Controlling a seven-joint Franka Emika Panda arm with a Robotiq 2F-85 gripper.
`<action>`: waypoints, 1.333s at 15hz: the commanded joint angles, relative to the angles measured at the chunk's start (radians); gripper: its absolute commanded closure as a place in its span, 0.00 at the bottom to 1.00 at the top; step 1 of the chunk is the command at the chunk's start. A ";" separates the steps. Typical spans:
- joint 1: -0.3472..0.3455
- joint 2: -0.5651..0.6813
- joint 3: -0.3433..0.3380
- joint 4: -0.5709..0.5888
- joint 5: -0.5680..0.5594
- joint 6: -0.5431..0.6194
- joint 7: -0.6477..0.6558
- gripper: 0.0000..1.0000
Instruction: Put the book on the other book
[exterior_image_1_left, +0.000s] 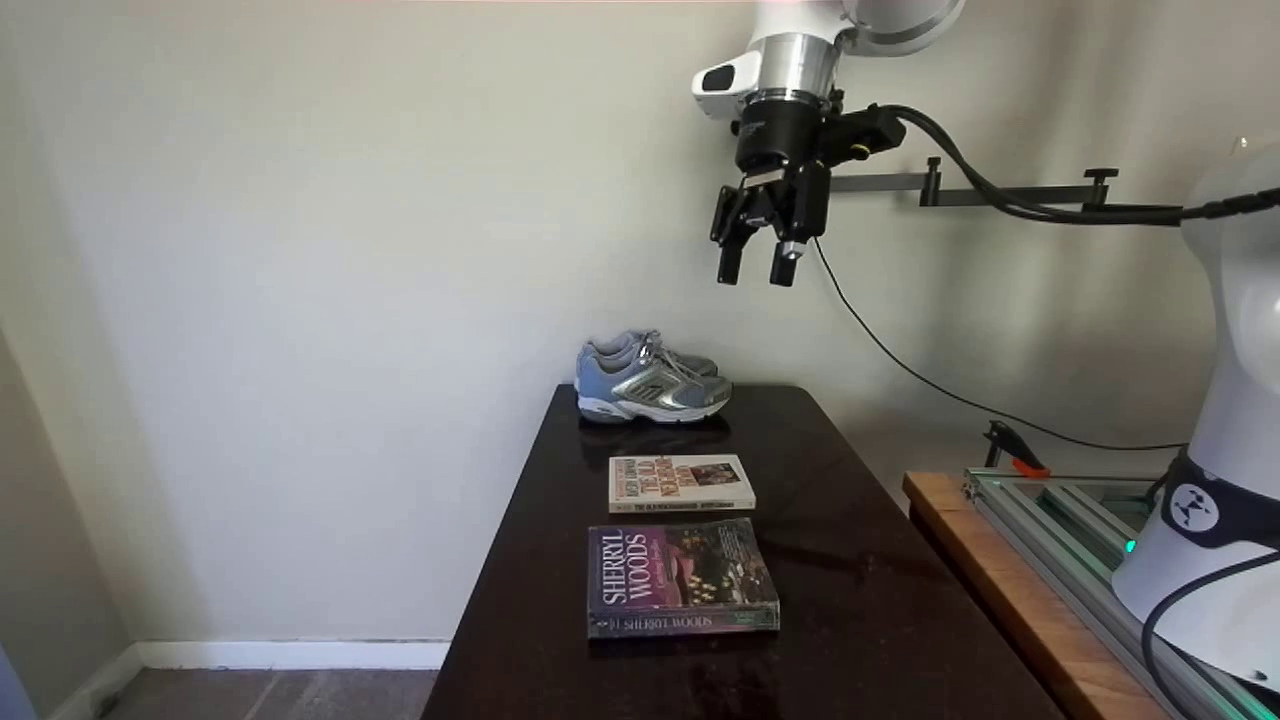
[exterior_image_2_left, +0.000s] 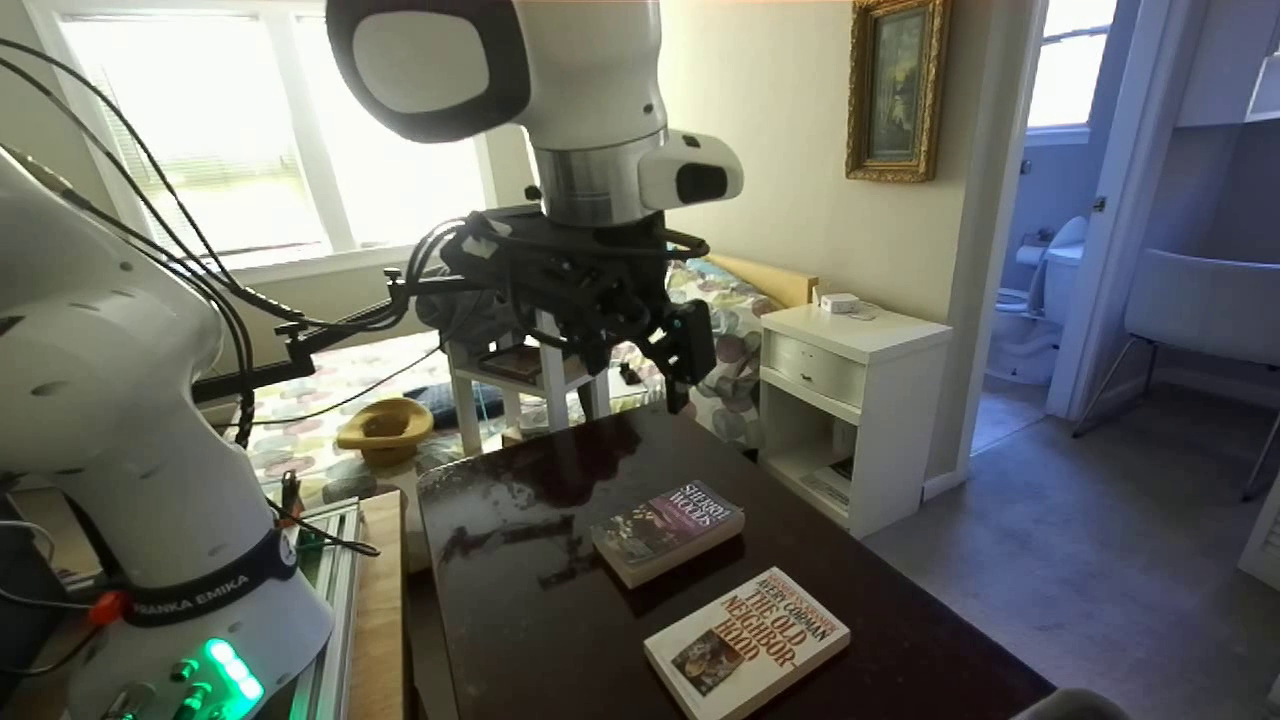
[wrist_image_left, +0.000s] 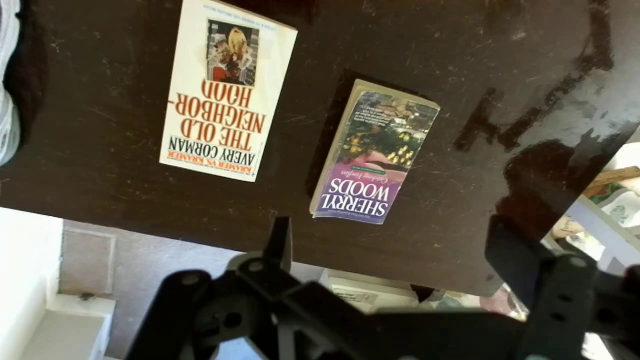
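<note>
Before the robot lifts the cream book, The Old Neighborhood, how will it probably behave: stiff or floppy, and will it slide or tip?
The cream book may flex somewhat if held by one edge, as it looks like a paperback. Pushed, it would probably slide, since the table looks glossy; tipping seems unlikely because the book lies flat.

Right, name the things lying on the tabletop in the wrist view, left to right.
Shoe cut off by the picture's edge, cream book titled The Old Neighborhood, Sherryl Woods book with the dark and purple cover.
</note>
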 joint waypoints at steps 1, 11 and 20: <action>-0.042 0.041 0.073 -0.037 0.006 0.124 0.112 0.00; -0.049 0.211 0.116 -0.067 -0.029 0.272 0.211 0.00; -0.058 0.290 0.122 -0.069 0.003 0.356 0.192 0.00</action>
